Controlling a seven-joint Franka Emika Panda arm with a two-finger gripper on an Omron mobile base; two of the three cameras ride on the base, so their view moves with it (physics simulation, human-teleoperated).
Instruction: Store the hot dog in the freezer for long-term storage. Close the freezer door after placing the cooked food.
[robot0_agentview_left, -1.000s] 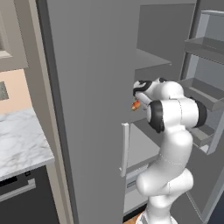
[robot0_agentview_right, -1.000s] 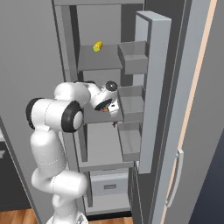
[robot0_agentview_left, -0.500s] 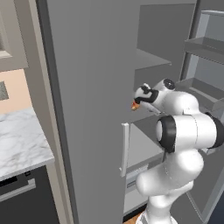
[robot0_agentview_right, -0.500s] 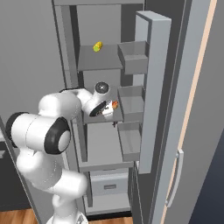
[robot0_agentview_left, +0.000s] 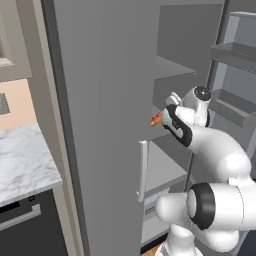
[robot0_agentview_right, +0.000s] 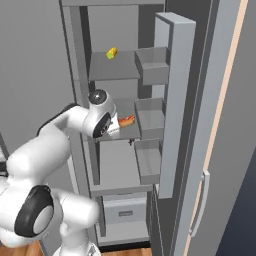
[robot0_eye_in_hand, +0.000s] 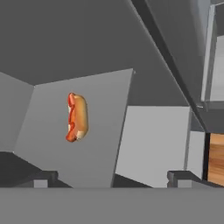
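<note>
Jaws stand wide and empty in my hand view; gripper faces the hot dog, lying free on a freezer shelf. Right base view: hot dog on middle shelf, yellow item above, freezer door open. Left base view: hand has released it since half a second ago.

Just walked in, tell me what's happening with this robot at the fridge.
The white arm is reaching into the open freezer. The hot dog lies on a middle shelf, and in the hand view it sits apart from the end effector, whose fingertips are spread with nothing between them. A small yellow item rests on the shelf above. The freezer door stands open, not yet closed.
</note>
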